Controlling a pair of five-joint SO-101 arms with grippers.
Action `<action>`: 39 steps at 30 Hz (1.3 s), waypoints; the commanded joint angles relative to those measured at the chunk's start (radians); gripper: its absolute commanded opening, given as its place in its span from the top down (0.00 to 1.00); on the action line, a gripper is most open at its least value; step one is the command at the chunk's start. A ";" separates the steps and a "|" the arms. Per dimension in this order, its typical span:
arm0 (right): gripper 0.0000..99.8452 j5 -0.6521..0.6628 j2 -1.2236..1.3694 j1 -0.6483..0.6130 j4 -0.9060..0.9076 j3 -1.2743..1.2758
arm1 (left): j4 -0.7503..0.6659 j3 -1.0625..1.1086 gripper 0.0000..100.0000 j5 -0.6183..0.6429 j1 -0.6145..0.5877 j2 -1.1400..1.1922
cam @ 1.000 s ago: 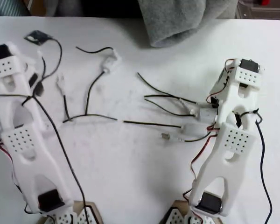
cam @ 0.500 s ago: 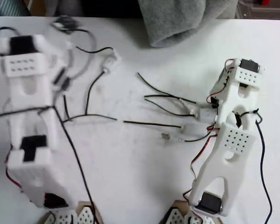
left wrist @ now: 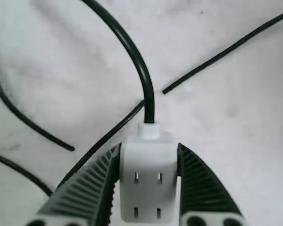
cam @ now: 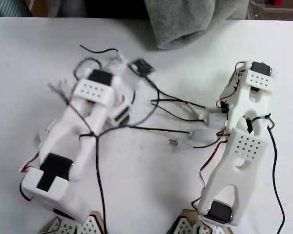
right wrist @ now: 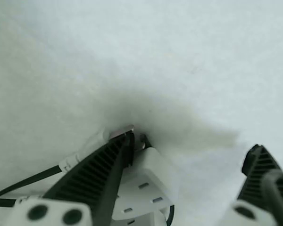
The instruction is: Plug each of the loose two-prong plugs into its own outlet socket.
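Observation:
My left gripper is shut on a white outlet socket, whose black cord curves away over the table. In the high view the left arm lies across the table's left middle, its gripper blurred. My right gripper is open just above the table, with a second white socket against one finger. From above, the right gripper sits at that socket. A white two-prong plug lies just in front, and another plug lies at the back.
Several loose black cords cross the middle of the white table. A grey cloth lies at the back edge. The left arm's own black cable trails across the front left.
The left arm has swung from the table's far left edge to the right, toward the middle. The right arm and the plugs near it have not moved.

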 commanded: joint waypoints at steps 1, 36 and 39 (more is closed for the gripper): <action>0.63 0.005 0.015 0.001 -0.007 0.012 | -0.153 0.124 0.98 0.049 0.004 -0.067; 0.63 0.006 0.015 0.001 -0.007 0.012 | 0.055 -0.479 0.71 0.058 -0.412 -0.056; 0.63 0.006 0.015 0.001 -0.007 0.012 | -0.006 -0.463 0.72 0.068 -0.489 -0.036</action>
